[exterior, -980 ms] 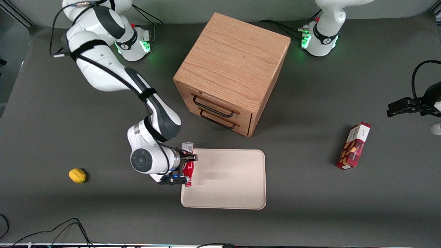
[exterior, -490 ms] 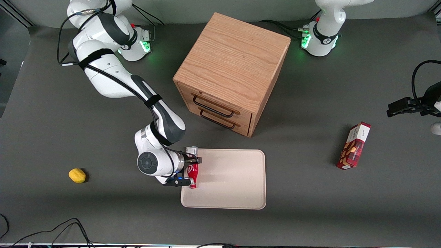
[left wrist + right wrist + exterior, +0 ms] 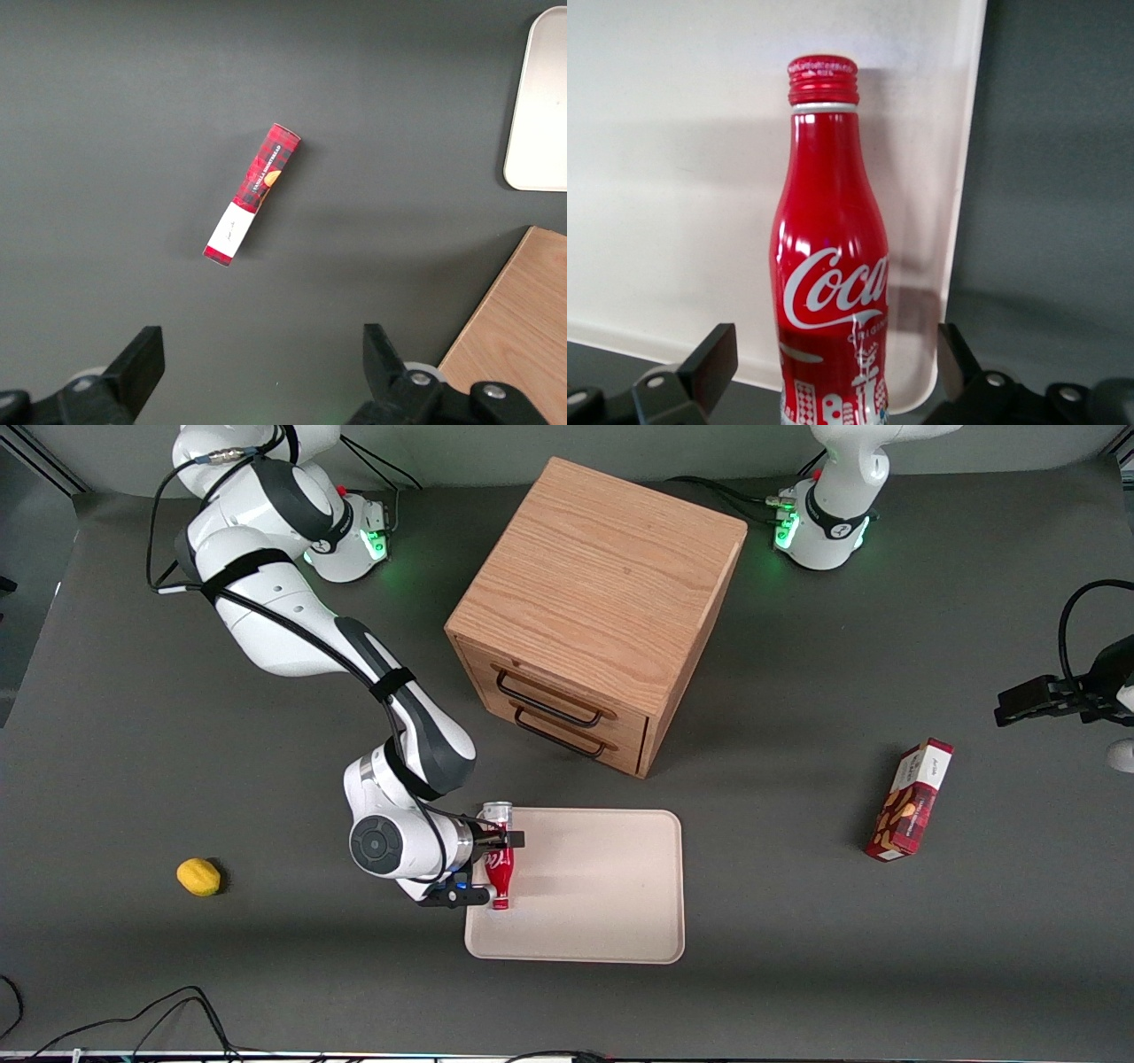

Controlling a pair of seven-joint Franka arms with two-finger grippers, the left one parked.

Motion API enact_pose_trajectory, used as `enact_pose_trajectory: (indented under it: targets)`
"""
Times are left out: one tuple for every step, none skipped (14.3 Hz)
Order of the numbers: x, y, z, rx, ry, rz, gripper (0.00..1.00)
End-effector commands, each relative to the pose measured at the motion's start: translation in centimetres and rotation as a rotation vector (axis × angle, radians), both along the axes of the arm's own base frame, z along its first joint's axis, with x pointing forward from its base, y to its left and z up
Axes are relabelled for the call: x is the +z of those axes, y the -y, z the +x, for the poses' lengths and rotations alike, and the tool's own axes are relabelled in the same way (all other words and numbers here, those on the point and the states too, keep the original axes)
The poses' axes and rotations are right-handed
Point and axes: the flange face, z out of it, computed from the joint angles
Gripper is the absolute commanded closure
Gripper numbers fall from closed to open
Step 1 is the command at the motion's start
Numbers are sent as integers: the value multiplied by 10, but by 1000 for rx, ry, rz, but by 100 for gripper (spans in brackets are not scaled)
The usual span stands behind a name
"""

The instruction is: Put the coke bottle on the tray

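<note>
The coke bottle (image 3: 499,861) is red with white script, a silvery base and a red cap. It is on the beige tray (image 3: 594,886), along the tray's edge toward the working arm's end. Its cap points toward the front camera and its base is at the tray's corner rim. My right gripper (image 3: 488,866) straddles the bottle's body. In the right wrist view the bottle (image 3: 831,292) stands between the two fingers of the gripper (image 3: 833,363), with a gap on each side, over the tray (image 3: 673,177). The gripper is open.
A wooden two-drawer cabinet (image 3: 598,611) stands farther from the front camera than the tray. A yellow lemon (image 3: 198,876) lies toward the working arm's end. A red snack box (image 3: 910,801) lies toward the parked arm's end; it also shows in the left wrist view (image 3: 252,195).
The gripper carried the bottle from the tray's rim a little farther onto the tray. In the last half second it barely moved.
</note>
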Motion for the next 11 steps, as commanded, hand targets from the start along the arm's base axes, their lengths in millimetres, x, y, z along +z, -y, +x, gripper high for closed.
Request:
enact_pose_trajectory:
  targets:
    - [49,0,1,37,26,-29,0]
    - [86,8,1,41,29,-45,0]
    - [127,17,0,42,42,-66,0]
    - [178,28,-4,40,71,-91,0]
    - [224,46,-8,26,92,-119,0]
    - [266,65,-16,22,101,-144,0]
    - [307,85,-26,1,113,-163,0]
    - [344,114,-35,-38,116,-189,0]
    - [372,145,-45,-81,104,-222,0]
    - [396,176,-53,-132,100,-252,0]
    - [418,203,-63,-178,97,-273,0]
